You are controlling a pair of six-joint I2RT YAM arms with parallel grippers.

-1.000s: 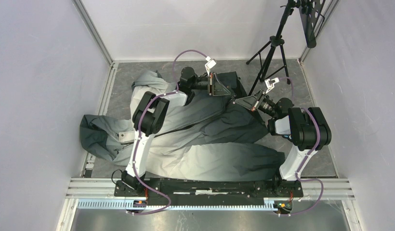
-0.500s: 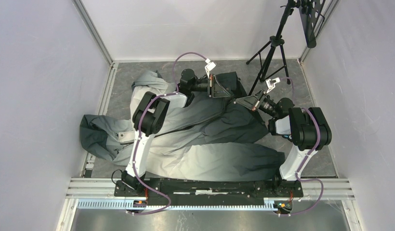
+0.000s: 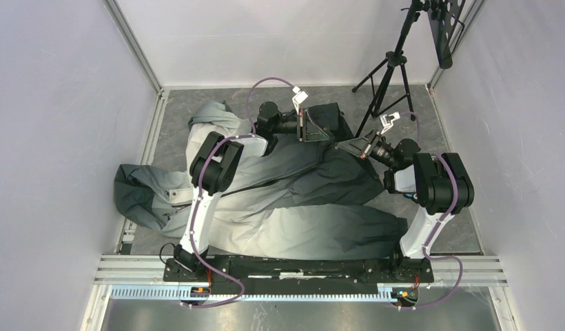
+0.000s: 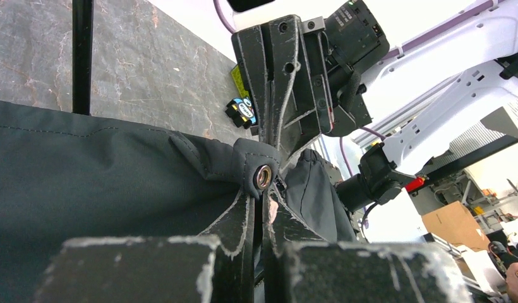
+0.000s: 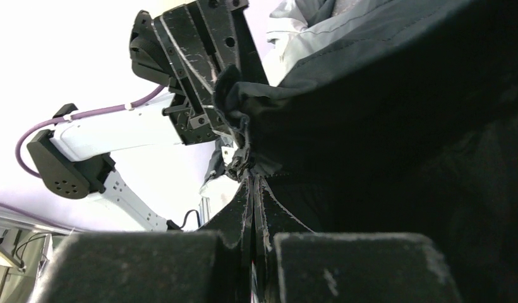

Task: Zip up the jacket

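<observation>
Almost nothing has moved over the last second. Both arms stay stretched to the far middle of the table, and only the left wrist has eased a touch nearer the other. I read that as a pause with both grips settled, not progress along the zipper.

The jacket sprawls across most of the table. Its pale grey parts lie to the left and near side, and it darkens to charcoal at the far right, where the two arms meet.

The left fingers are pressed almost together and pinch the dark hem just below a small metal snap. The right fingers are closed tight on a crumpled bunch of the same dark edge, directly facing the left pair. From overhead, the left fingers and the right fingers are nearly touching at that corner.

I cannot tell whether either pair has the zipper pull or only cloth. The front still looks rumpled and open, so my guess is that the two bottom ends are still being brought together and the zipping proper has not begun.

No box, bin or tray is on the table. Only a black tripod stands at the far right.
</observation>
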